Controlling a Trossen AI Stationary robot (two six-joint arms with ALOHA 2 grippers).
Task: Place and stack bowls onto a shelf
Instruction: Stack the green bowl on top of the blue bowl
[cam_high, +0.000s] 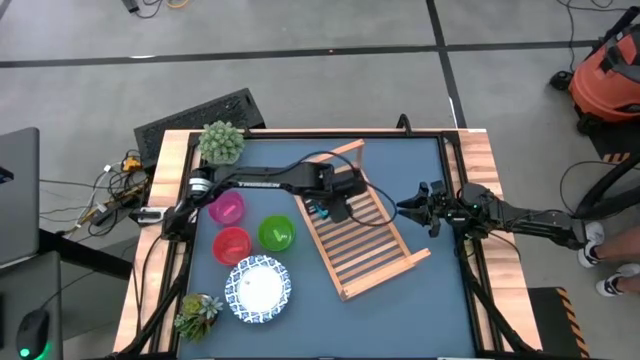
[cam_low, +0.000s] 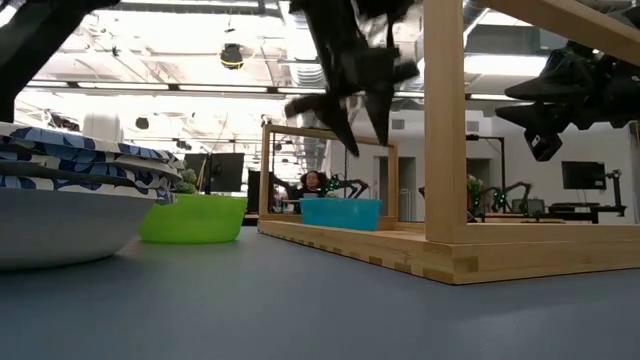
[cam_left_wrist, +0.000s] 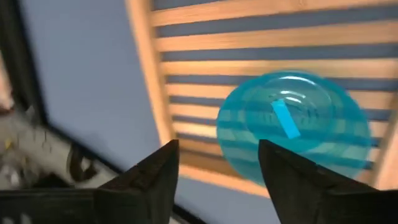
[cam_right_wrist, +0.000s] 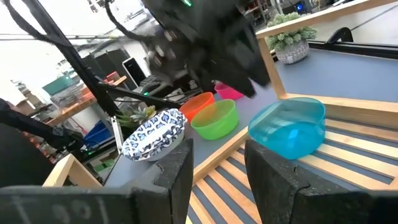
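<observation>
A blue bowl (cam_left_wrist: 292, 127) stands upright with its bottom on the slats of the wooden shelf (cam_high: 362, 240), near the shelf's far left end. My left gripper (cam_left_wrist: 217, 165) hangs open just above it (cam_low: 368, 140), touching nothing. The pink bowl (cam_high: 227, 208), red bowl (cam_high: 232, 245) and green bowl (cam_high: 276, 233) sit on the blue table top left of the shelf. Stacked white dishes with blue-patterned rims (cam_high: 258, 288) lie nearer the front. My right gripper (cam_high: 408, 208) waits open at the shelf's right side, its fingers (cam_right_wrist: 177, 177) apart and empty.
A potted plant (cam_high: 220, 142) stands at the far left corner and another (cam_high: 197, 313) at the near left corner. The shelf lies slantwise across the table's middle, with raised end rails (cam_low: 445, 120). Bare slats stretch toward its near right end (cam_high: 375, 260).
</observation>
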